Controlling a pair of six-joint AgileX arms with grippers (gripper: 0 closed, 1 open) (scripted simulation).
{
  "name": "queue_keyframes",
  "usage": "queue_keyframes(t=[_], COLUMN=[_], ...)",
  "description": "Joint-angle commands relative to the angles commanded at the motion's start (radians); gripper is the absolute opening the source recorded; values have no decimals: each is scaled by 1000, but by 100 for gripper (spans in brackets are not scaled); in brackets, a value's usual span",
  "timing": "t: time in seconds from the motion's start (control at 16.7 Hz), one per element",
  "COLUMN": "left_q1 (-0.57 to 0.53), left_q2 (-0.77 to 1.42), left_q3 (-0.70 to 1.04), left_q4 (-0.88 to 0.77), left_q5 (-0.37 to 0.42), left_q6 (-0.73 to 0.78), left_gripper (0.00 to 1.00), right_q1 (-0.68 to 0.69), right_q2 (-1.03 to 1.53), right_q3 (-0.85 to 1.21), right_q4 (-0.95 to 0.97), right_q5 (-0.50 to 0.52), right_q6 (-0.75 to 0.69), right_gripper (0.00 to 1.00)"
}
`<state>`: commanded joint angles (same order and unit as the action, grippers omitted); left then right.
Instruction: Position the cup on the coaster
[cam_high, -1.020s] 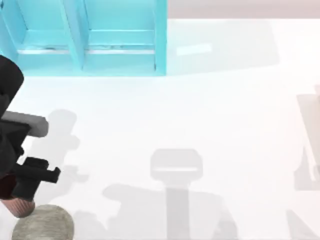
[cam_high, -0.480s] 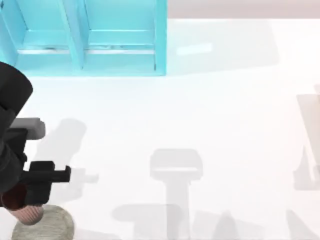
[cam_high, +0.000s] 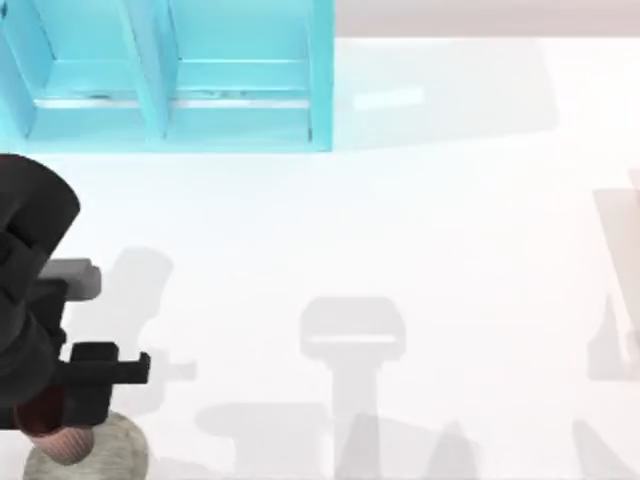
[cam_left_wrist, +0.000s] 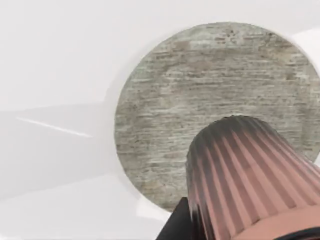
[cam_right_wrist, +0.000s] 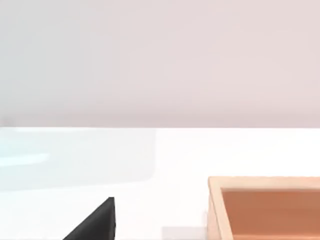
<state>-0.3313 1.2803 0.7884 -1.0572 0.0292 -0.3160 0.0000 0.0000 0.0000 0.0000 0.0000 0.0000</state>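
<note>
The cup (cam_high: 68, 441), pinkish-tan and ribbed, hangs at the table's front left with my left gripper (cam_high: 55, 420) shut on it. Under it lies the coaster (cam_high: 118, 450), a flat mottled grey disc wider than the cup. In the left wrist view the cup (cam_left_wrist: 250, 175) tapers down over the near part of the coaster (cam_left_wrist: 190, 90). I cannot tell whether the cup's base touches the disc. A black part of my right gripper (cam_right_wrist: 95, 222) shows in the right wrist view, away from both.
A light blue shelf unit (cam_high: 180, 80) stands at the back left of the table. A shallow wooden box (cam_right_wrist: 265, 207) sits near the right arm. White table surface stretches across the middle and right.
My left arm has carried the cup toward the front and slightly right, so that it now sits over the coaster's left part.
</note>
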Motion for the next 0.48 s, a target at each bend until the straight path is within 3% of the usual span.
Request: queue_keyframes(t=[0.24, 0.48], left_q1=[-1, -4], left_q2=[32, 47], left_q3=[-102, -124], left_q4=[164, 188], left_q5=[-1, 1], left_q6=[-3, -3], left_gripper=[0, 0], right_q1=[0, 0], right_q2=[0, 0], right_q3=[0, 0], right_q4=[0, 0], right_q5=[0, 0], right_q6=[0, 0], right_gripper=[100, 100])
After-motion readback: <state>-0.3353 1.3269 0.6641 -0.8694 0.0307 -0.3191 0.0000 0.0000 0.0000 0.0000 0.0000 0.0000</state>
